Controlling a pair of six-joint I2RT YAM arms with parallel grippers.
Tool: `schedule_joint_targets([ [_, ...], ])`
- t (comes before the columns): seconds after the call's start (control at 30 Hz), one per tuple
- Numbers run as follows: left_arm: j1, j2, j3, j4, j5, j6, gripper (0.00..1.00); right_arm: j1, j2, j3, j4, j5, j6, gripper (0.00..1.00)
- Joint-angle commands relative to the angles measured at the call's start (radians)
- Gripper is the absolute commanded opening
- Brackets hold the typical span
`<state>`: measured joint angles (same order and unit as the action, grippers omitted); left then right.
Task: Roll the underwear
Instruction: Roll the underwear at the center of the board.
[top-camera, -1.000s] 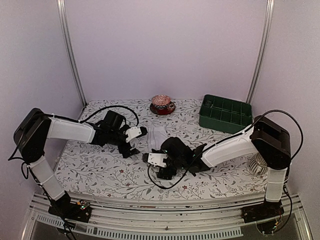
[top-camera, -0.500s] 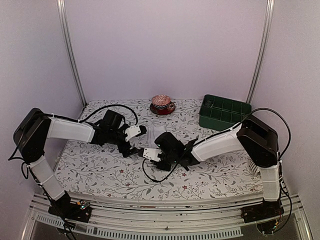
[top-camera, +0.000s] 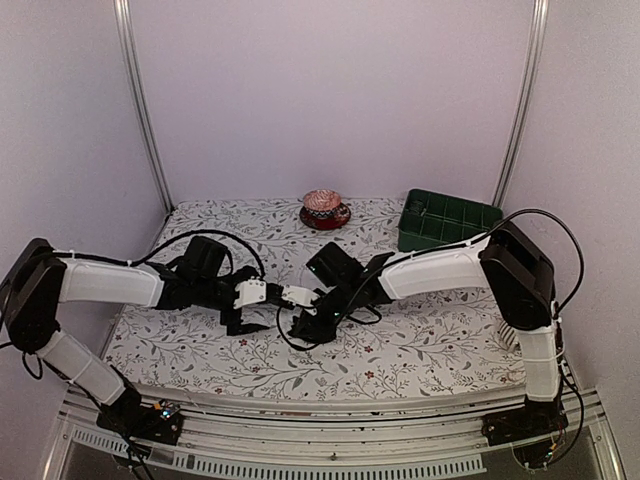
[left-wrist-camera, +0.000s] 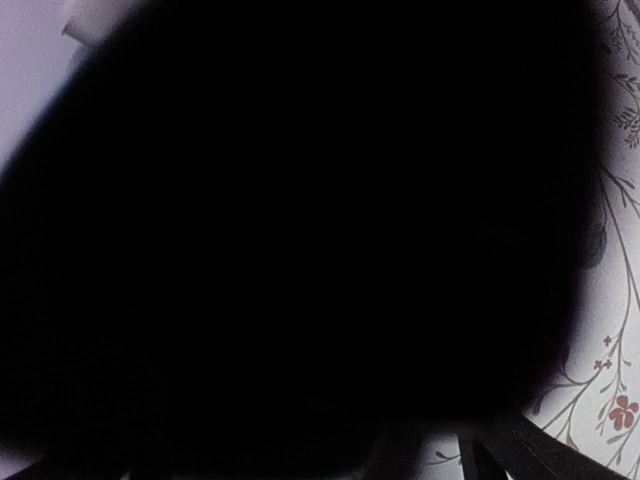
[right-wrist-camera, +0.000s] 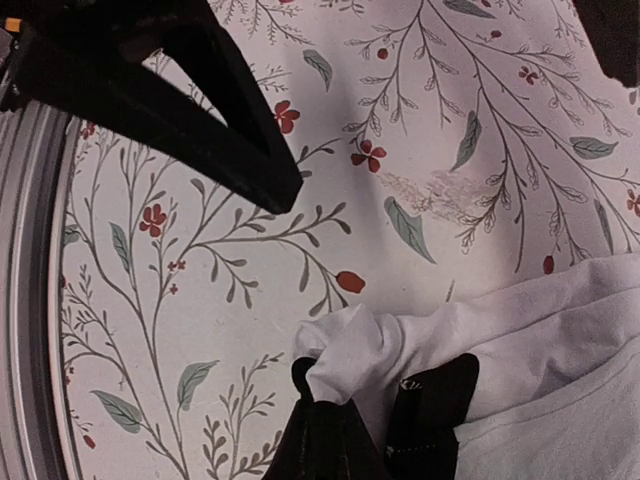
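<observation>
In the right wrist view the white underwear (right-wrist-camera: 520, 330) lies bunched on the flowered tablecloth. My right gripper (right-wrist-camera: 375, 400) is shut on a gathered corner of it, and the cloth bulges above the black fingertips. From above, the right gripper (top-camera: 288, 297) reaches left across the table's middle and its arm hides the cloth. The left gripper (top-camera: 248, 318) sits just to its left with jaws apart and nothing seen in them. One black finger (right-wrist-camera: 170, 90) of it shows ahead of the cloth. Something dark and close blocks the left wrist view. I cannot make out the black striped underwear.
A green divided bin (top-camera: 450, 225) stands at the back right. A pink object on a red saucer (top-camera: 322, 209) sits at the back centre. A white ribbed object (top-camera: 515, 335) is by the right arm's base. The table's metal rail (right-wrist-camera: 30, 250) runs along the near edge.
The right gripper moved left and back to the white underwear and shut on its corner. The left arm swung down toward the near side, closer to the right gripper.
</observation>
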<state>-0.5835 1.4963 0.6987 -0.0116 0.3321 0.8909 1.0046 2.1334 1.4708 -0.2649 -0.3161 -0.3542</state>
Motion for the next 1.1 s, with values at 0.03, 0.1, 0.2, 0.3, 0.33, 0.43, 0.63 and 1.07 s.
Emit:
schedule_joint_targets([
  [0.03,-0.059,-0.050,-0.089,0.049,0.031,0.164,0.95,-0.075,0.072,0.080,-0.097,-0.342,0.166,0.04],
  [0.1,-0.079,-0.076,-0.137,0.111,0.017,0.193,0.92,-0.090,0.099,0.108,-0.121,-0.387,0.183,0.04],
  [0.2,-0.114,-0.115,-0.216,0.211,-0.013,0.244,0.89,-0.118,0.138,0.131,-0.129,-0.460,0.221,0.04],
  [0.3,-0.159,-0.140,-0.285,0.305,-0.070,0.278,0.81,-0.154,0.180,0.150,-0.128,-0.533,0.267,0.04],
  [0.33,-0.171,-0.145,-0.302,0.333,-0.077,0.283,0.80,-0.163,0.195,0.158,-0.129,-0.549,0.280,0.04],
  [0.43,-0.196,-0.156,-0.334,0.399,-0.091,0.298,0.75,-0.185,0.255,0.180,-0.129,-0.592,0.316,0.04],
  [0.63,-0.269,-0.086,-0.341,0.520,-0.185,0.325,0.71,-0.218,0.312,0.220,-0.133,-0.643,0.404,0.04],
  [1.07,-0.311,0.233,-0.274,0.743,-0.369,0.444,0.53,-0.235,0.335,0.229,-0.158,-0.642,0.420,0.04],
])
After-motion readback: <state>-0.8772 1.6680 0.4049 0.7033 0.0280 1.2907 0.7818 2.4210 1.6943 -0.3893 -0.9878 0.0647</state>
